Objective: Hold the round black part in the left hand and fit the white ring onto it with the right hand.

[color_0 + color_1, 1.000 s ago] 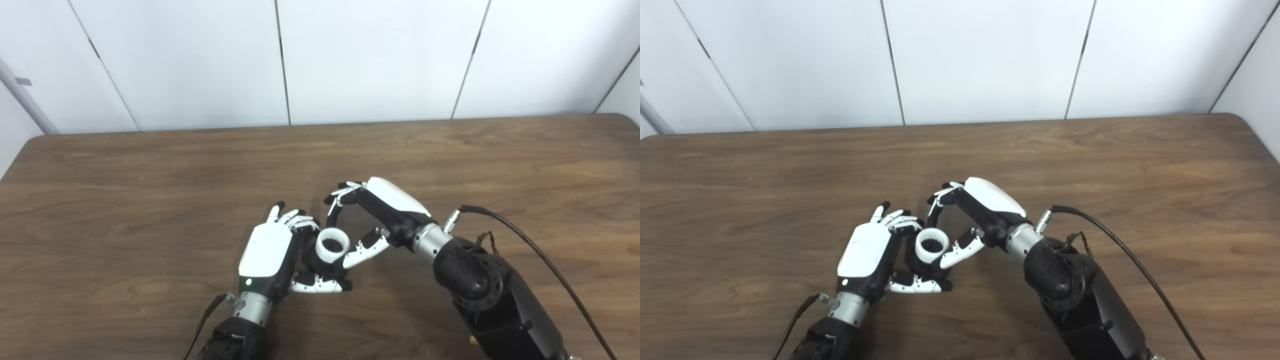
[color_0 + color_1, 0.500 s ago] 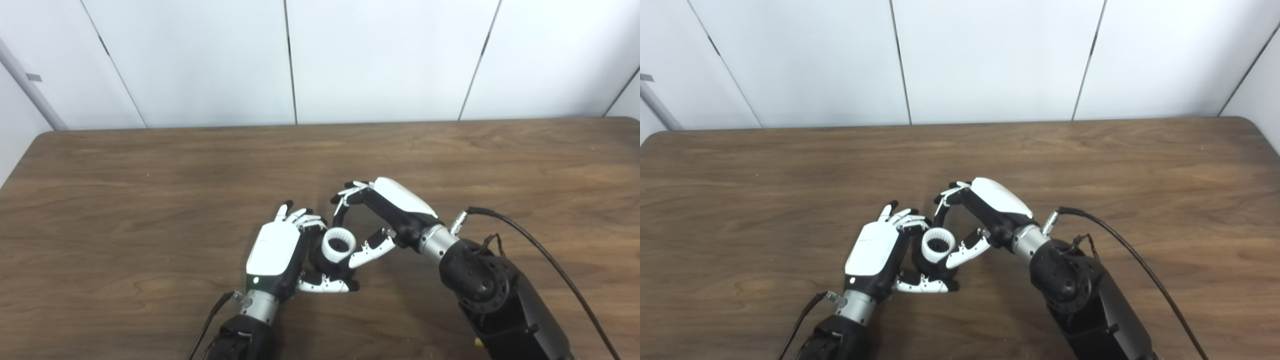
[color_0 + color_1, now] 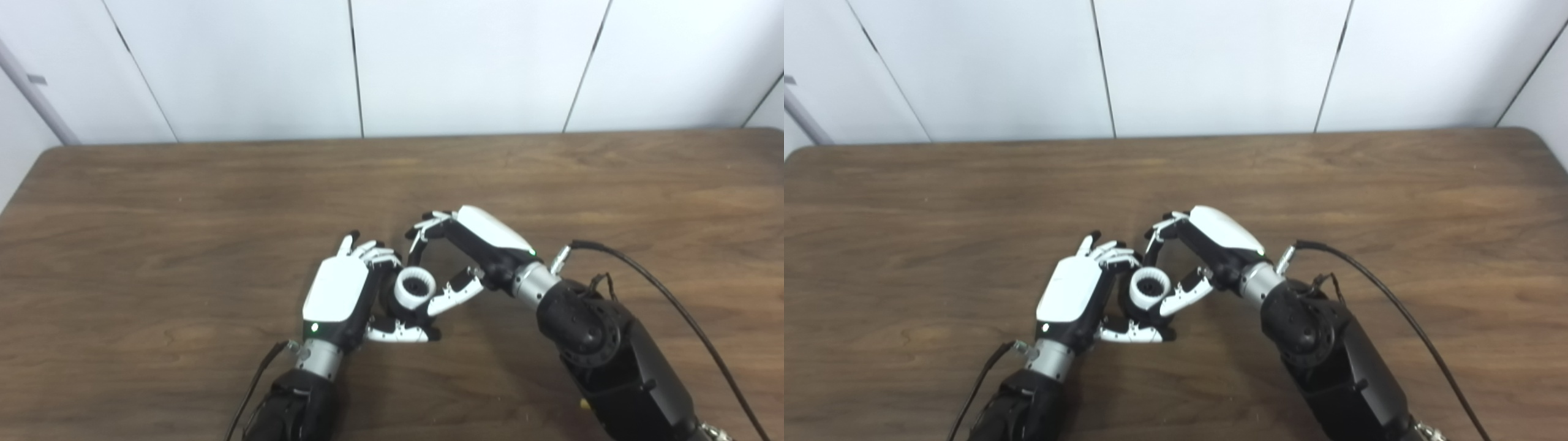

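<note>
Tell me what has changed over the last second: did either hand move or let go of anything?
The right hand moved down slightly, and the white ring went a little further onto the black part; the camera also shifted. The left hand still holds the round black part with the white ring on top, and the right hand stays curled beside the ring, thumb against it. Nothing let go.

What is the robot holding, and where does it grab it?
The left hand grips the round black part by its sides. The white ring sits on top.
</note>
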You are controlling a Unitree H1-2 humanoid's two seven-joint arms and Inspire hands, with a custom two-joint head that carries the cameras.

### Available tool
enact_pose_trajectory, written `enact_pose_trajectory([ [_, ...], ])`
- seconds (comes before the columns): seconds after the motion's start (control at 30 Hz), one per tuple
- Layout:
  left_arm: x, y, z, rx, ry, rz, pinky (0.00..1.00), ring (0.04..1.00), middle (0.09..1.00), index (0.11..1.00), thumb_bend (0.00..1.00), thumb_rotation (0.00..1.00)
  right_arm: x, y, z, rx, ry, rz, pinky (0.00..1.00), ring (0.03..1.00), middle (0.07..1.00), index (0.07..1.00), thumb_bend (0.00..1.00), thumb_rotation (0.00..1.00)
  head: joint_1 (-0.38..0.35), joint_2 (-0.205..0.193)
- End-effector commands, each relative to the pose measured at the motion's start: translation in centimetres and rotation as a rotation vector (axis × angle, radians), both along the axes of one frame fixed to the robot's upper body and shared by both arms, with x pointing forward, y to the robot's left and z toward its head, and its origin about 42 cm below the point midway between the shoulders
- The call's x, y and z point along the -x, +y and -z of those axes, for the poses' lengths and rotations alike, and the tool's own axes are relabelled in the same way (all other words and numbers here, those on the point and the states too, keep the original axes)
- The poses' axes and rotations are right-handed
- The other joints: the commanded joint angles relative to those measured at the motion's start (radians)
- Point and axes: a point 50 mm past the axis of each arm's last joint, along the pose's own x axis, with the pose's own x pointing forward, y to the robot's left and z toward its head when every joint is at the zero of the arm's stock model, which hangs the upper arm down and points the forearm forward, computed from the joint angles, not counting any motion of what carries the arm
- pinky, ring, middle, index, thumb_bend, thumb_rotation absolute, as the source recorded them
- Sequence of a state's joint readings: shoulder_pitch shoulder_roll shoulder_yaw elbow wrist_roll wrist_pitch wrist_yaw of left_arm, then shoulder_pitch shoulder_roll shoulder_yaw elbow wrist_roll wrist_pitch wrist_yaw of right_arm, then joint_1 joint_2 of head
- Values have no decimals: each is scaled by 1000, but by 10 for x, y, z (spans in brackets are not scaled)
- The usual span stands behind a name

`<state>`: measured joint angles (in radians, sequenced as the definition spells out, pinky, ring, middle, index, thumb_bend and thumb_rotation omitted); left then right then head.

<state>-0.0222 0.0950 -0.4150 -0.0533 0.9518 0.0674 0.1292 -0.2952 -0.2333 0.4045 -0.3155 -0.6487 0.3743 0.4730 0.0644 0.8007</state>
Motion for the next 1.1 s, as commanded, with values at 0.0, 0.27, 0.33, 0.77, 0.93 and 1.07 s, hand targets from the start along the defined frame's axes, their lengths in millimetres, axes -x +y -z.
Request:
enact_pose_trajectory([
  [0.0,6,-2,12,-15,37,-1,1000,863,750,483,525,56,-4,-1,-12,-4,-80,-6,991,945,805,484,523,131,1,1],
  [0.27,5,-4,12,-12,34,-4,1000,863,750,483,525,56,-5,-2,-10,-9,-75,-10,996,944,802,484,523,130,1,0],
  [0.33,5,-4,12,-9,33,-3,1000,862,750,483,525,56,-5,-2,-10,-3,-70,-13,1000,950,807,485,523,132,0,0],
  [0.77,4,-4,13,-11,28,-3,1000,860,747,483,524,56,-7,-4,-16,36,-80,-5,943,953,842,682,1000,254,-1,-4],
  [0.93,4,-3,13,-8,31,-7,1000,862,748,483,524,56,-7,-7,-18,31,-84,15,934,959,860,690,1000,253,-4,-4],
  [1.07,4,-3,12,-8,33,-10,1000,861,748,483,525,56,-8,-16,-20,36,-110,25,912,955,852,680,1000,249,-5,-5],
])
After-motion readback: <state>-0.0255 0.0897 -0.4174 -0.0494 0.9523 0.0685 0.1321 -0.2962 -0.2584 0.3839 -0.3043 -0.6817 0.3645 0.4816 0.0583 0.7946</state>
